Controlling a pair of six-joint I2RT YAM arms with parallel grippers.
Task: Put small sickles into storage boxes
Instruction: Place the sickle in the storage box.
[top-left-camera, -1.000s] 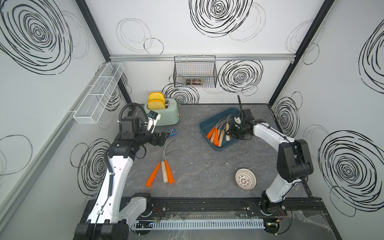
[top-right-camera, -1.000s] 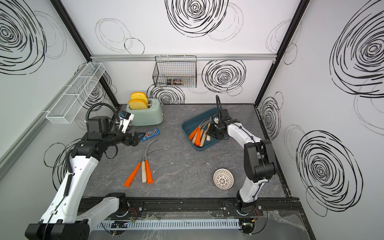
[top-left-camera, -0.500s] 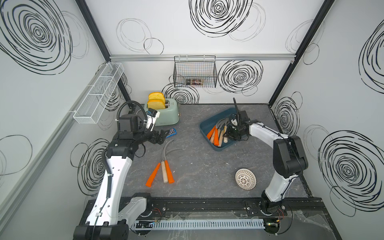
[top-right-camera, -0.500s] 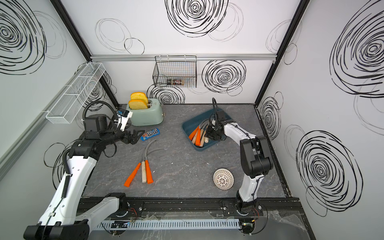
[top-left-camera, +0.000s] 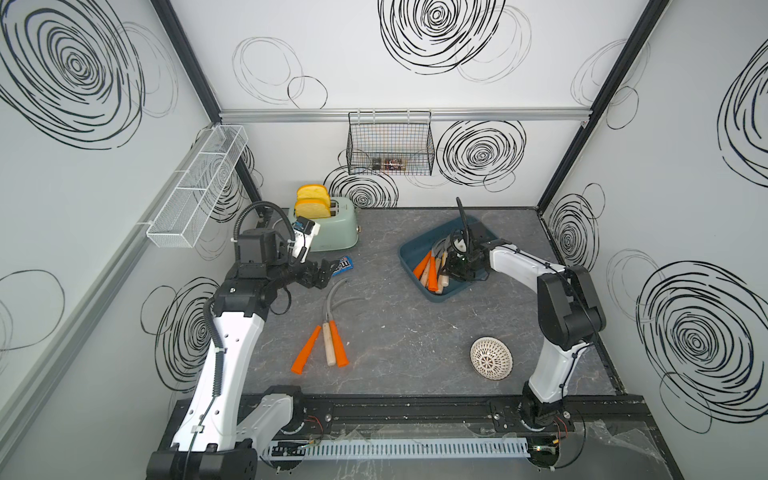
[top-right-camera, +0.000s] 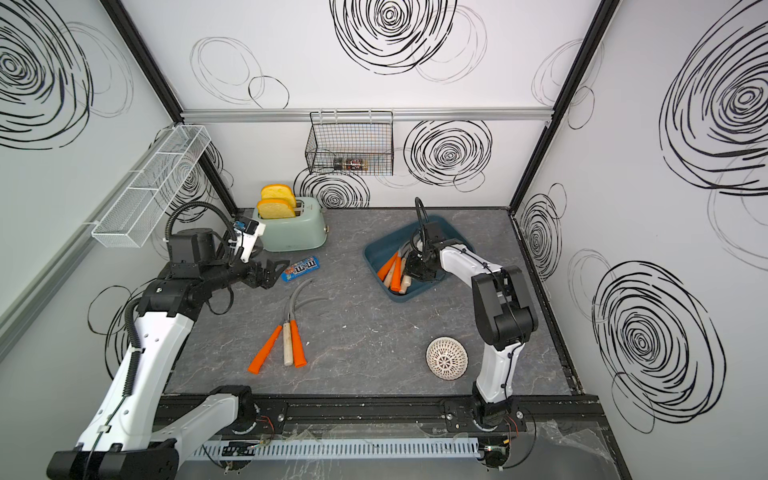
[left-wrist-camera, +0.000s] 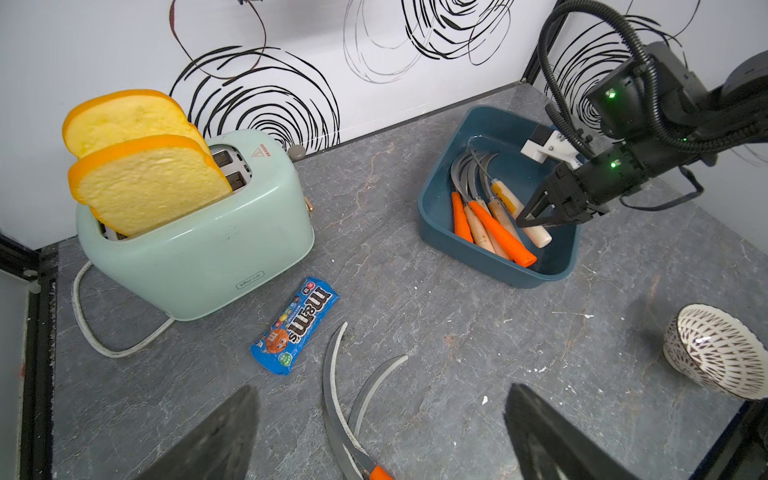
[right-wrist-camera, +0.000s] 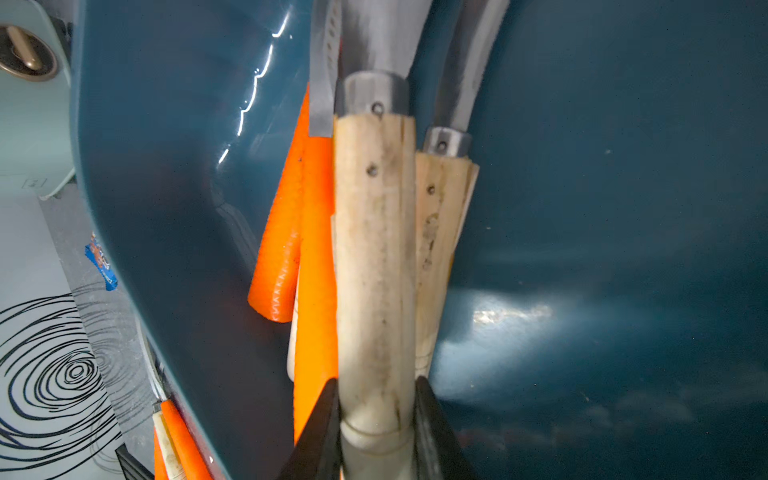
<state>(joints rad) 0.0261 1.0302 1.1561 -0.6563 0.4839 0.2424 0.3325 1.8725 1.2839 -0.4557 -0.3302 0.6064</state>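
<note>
Looks roughly two thirds done, going by both top views. Over at 1 o'clock on the desk (top-left-camera: 395, 316): the storage box (left-wrist-camera: 478, 259), already loaded with a bundle of boxed sickles (left-wrist-camera: 503, 237), orange and pale handles packed side by side, blades toward 1 o'clock. Can count five for sure, maybe a sixth buried underneath, too crammed to tell.

Right fingers (right-wrist-camera: 324, 432) down inside the box, pinched tight on the butt end of a pale-handled sickle (right-wrist-camera: 374, 249), sitting over the pile but not let go yet. Resting on the others or just above them? Can't tell. So calling that one nearly delivered, not done.

Left to do: three loose sickles (top-left-camera: 329, 345) at 8 o'clock on the desk, two orange handles flanking a wooden one, bunched together at the necks, blades crossing and curving toward 12. Left fingers (left-wrist-camera: 216, 444) spread wide, gripping nothing, hanging above the desk near those blade tips, just at 9 o'clock of the candy pack (left-wrist-camera: 295, 324).

Guessing at the remainder: a release on the right, then three more grab-and-drop runs. Toaster (top-left-camera: 336, 232) at 11, bowl (top-left-camera: 491, 358) at 4: plain clutter, nothing to move there.
</note>
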